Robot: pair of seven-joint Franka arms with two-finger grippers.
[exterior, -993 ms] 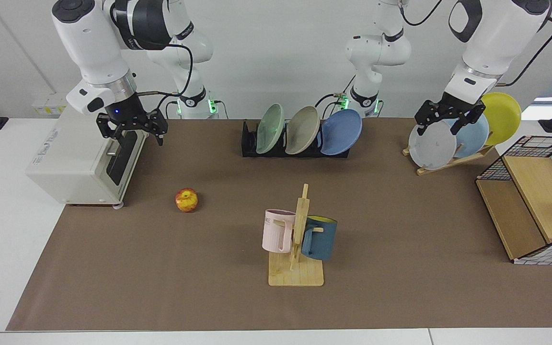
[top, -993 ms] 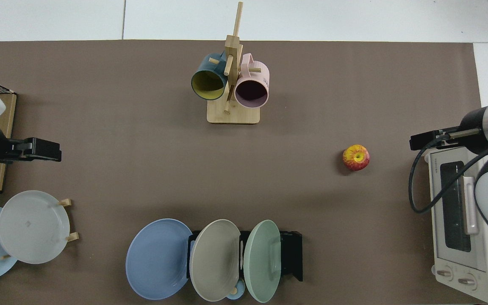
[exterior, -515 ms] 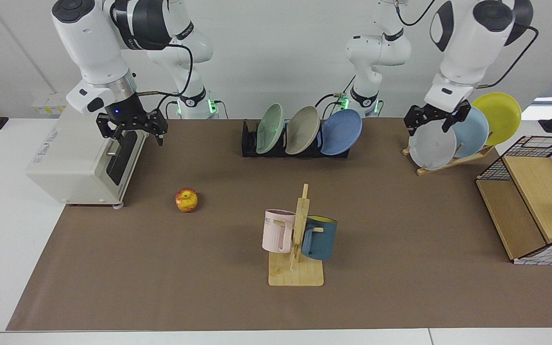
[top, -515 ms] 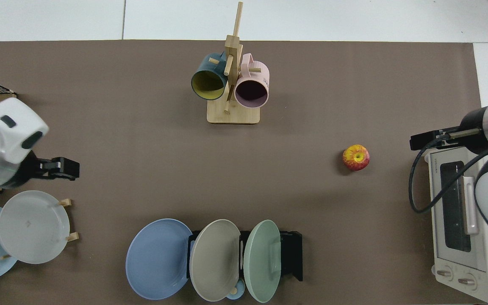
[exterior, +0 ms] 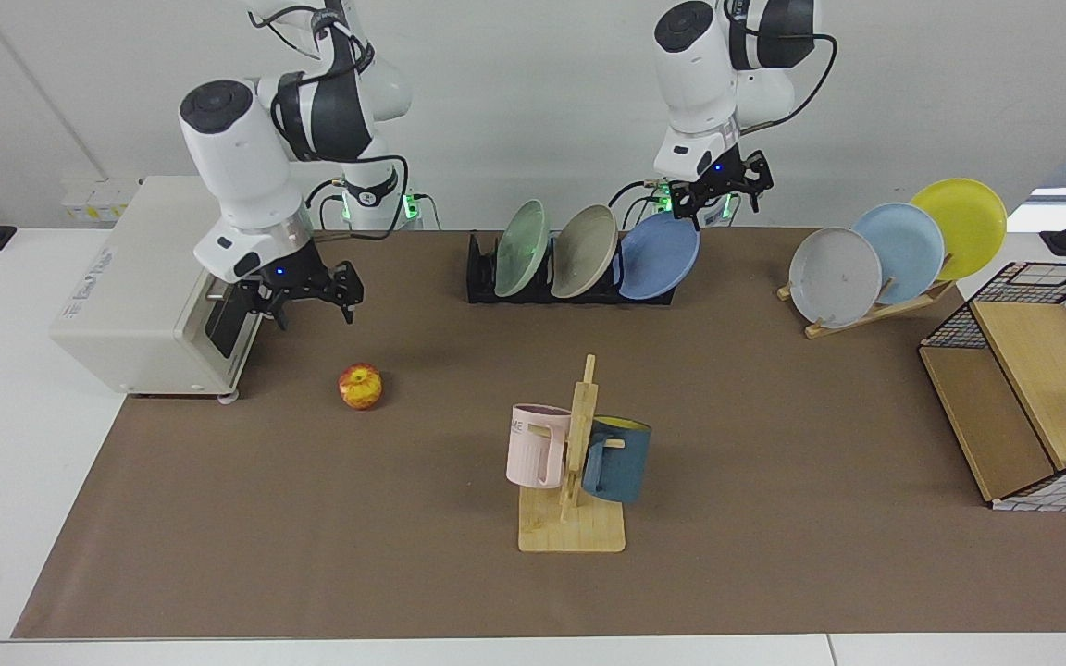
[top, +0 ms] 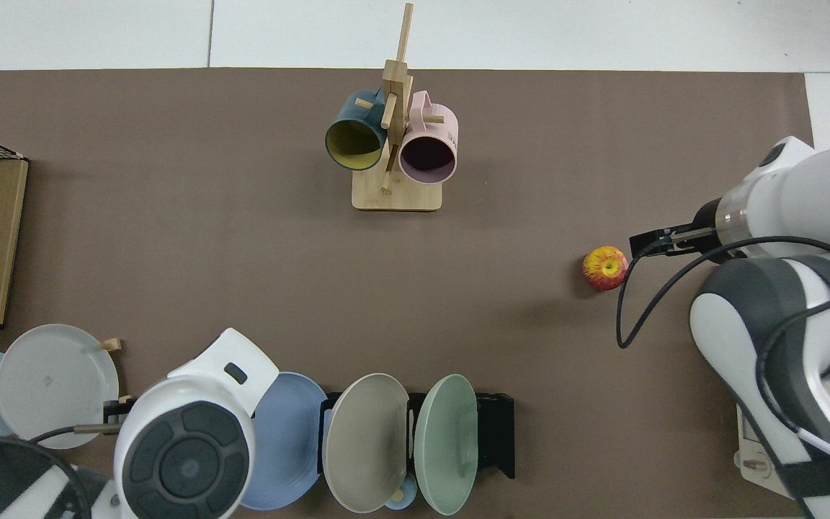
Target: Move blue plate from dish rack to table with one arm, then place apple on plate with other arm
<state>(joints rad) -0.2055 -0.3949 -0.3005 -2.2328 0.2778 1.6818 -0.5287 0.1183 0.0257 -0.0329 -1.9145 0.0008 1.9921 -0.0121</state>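
The apple (exterior: 360, 387) is lying on the mat (exterior: 403, 573). Just behind it, the right gripper (exterior: 308, 298) is being held above, fingers spread. Farther back, the left gripper (exterior: 720, 196), fingers parted, is being held over the blue plate (exterior: 660, 256) in the rack (exterior: 482, 277).

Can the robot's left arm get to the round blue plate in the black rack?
Probably yes. The left gripper hangs open just above the round periwinkle-blue plate, which leans at the outer end of the low black slotted dish rack, with nothing between them.
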